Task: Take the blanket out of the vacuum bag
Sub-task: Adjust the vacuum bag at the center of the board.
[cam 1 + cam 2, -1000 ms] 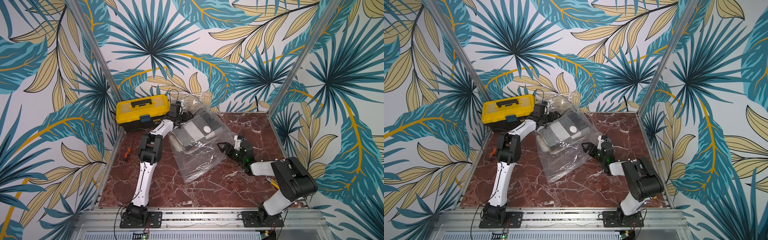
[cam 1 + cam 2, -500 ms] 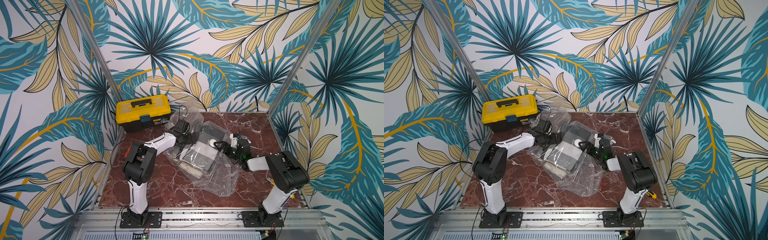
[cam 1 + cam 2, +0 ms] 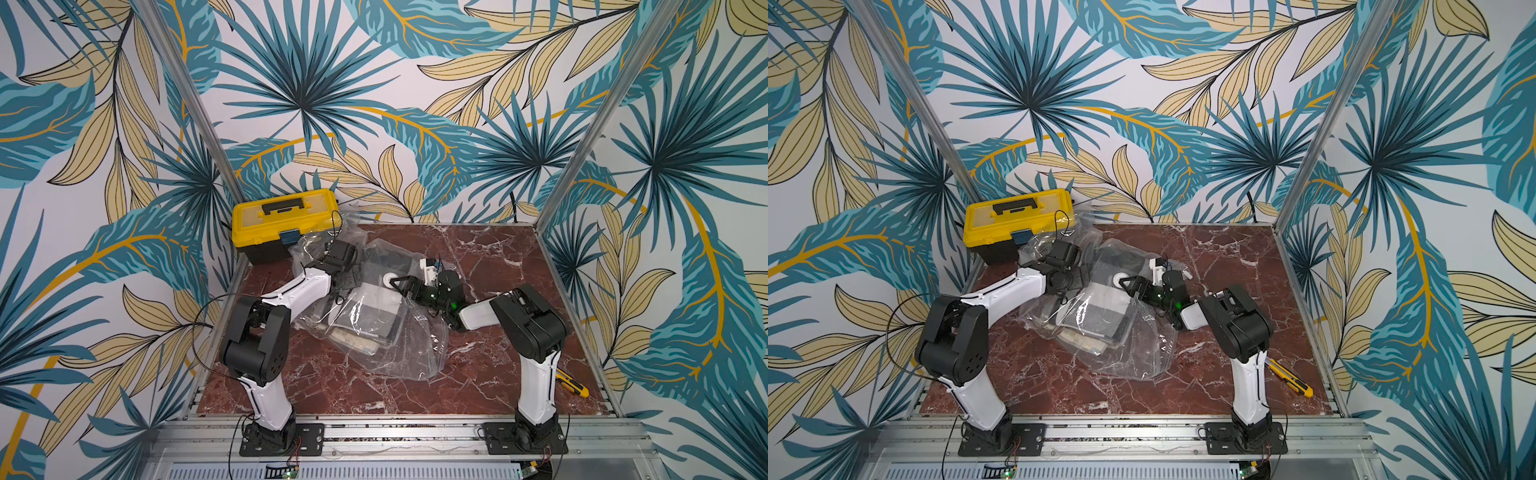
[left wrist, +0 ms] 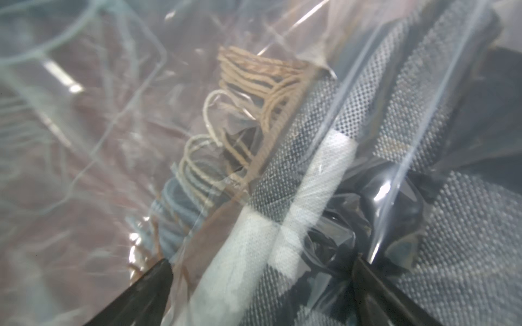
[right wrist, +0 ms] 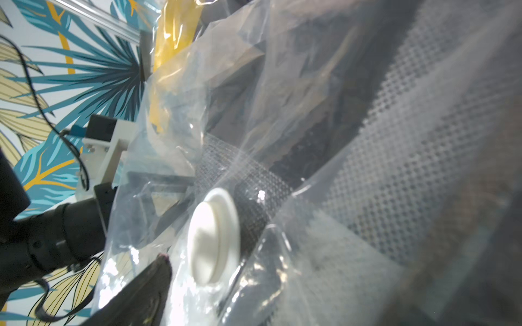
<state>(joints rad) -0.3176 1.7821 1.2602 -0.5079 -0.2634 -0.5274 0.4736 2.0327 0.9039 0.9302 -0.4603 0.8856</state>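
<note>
The vacuum bag [image 3: 401,353] [image 3: 1133,353], clear and crinkly, lies mid-table with the folded grey, white and black blanket [image 3: 365,316] [image 3: 1096,316] inside. In the left wrist view the blanket [image 4: 319,180] shows a tan fringe under the plastic. My left gripper [image 3: 349,286] [image 3: 1073,284] [image 4: 262,271] presses on the bag's back-left part, open, its dark fingers [image 4: 152,285] set wide on either side of a covered fold. My right gripper [image 3: 401,284] [image 3: 1131,284] is open beside the round white valve [image 3: 390,281] [image 5: 213,237]. Only one of its fingers [image 5: 147,288] shows in the right wrist view.
A yellow toolbox [image 3: 284,224] [image 3: 1019,220] stands at the back left, touching the bag's loose plastic. A yellow box cutter [image 3: 573,386] [image 3: 1291,378] lies at the front right behind the right arm's base. Patterned walls close three sides.
The bag with the blanket has shifted toward the front and crumpled. My left gripper came from beside the toolbox toward the front over the bag. My right gripper moved left to the valve.
</note>
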